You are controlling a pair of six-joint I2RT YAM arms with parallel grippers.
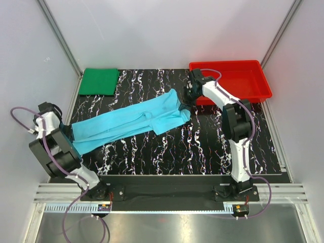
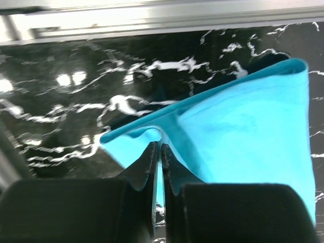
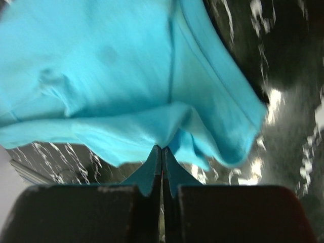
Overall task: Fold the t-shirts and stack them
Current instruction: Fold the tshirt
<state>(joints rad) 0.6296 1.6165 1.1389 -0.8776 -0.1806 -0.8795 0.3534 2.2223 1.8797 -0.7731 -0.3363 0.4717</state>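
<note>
Two t-shirts are in view from above. The light cyan-blue t-shirt (image 1: 134, 121) is spread in a long band across the black marbled counter (image 1: 202, 147), running from about 8 o'clock up toward 1 o'clock, with one end in each arm's grip. The left end effector (image 2: 157, 148) is at the 8 o'clock end. Its two fingers are clenched together on a pinch of the cyan hem, and the cloth fans away from them toward 2 o'clock in the left wrist view. The right end effector (image 3: 161, 149) is at the 1 o'clock end, just beside the near-left corner of the tray. Its fingers are likewise clamped on a gathered fold of the same shirt, which hangs in loose folds above the fingertips in its wrist view. The dark green t-shirt (image 1: 99, 81) lies folded into a flat rectangle at 11 o'clock, in the counter's far-left corner, well apart from the cyan one. One red plastic tray (image 1: 243, 81) sits at 1 to 2 o'clock.
</note>
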